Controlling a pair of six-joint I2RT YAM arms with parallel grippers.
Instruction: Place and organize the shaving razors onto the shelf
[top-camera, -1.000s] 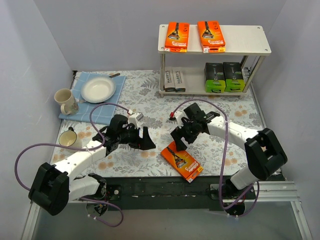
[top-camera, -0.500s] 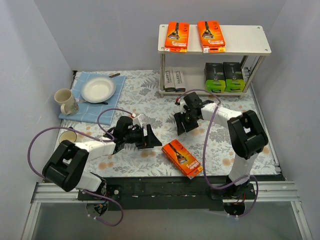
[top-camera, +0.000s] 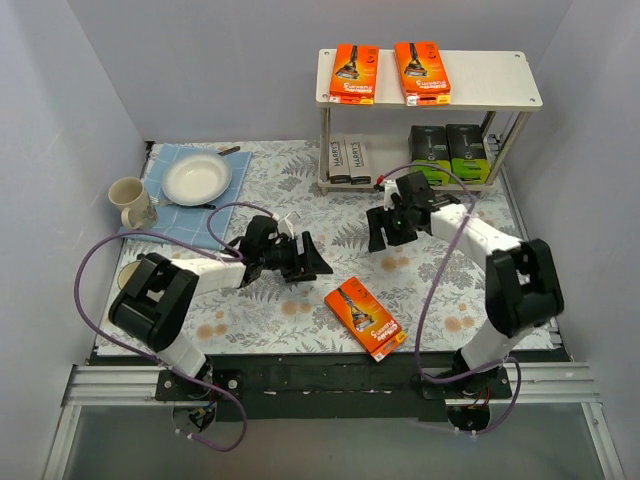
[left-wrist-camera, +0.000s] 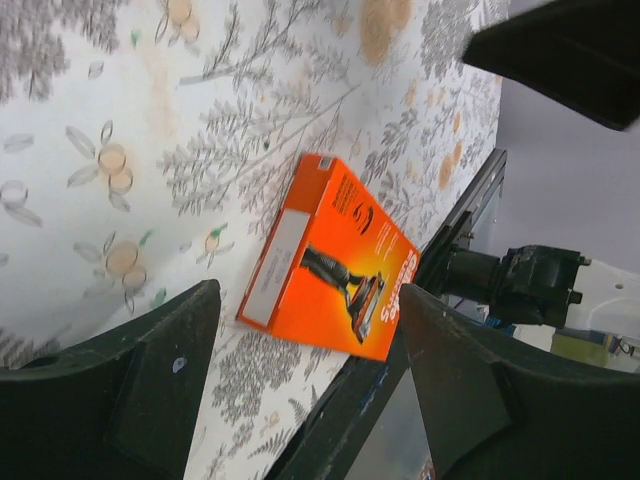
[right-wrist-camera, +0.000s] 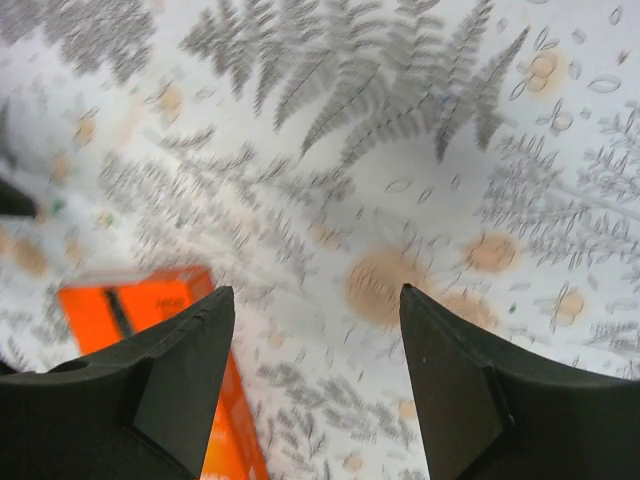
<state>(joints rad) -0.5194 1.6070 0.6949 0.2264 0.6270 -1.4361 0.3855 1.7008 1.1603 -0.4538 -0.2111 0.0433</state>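
Loose orange razor box is lying flat, face up, on the floral tablecloth near the front edge, angled, between the two arms and touching neither. The right wrist view is catching only one blurred corner of it, the rest being cut off behind that gripper's own finger and the frame edge.

Left gripper is hovering just left of the box, fingers spread, nothing between them. Right gripper is hanging over bare cloth well beyond the box, toward the shelf, jaws likewise apart and empty.

Shelf is standing at the far right of the table. Top board is carrying two orange boxes side by side at its left half. Lower tier is holding grey Harry's boxes at the left and two black-and-lime boxes at the right. The top board is covering the back of this tier, so the Harry's count is hard to make out; two seem to be showing.

Far left: white plate is resting on a blue cloth, with a mug at the cloth's edge.
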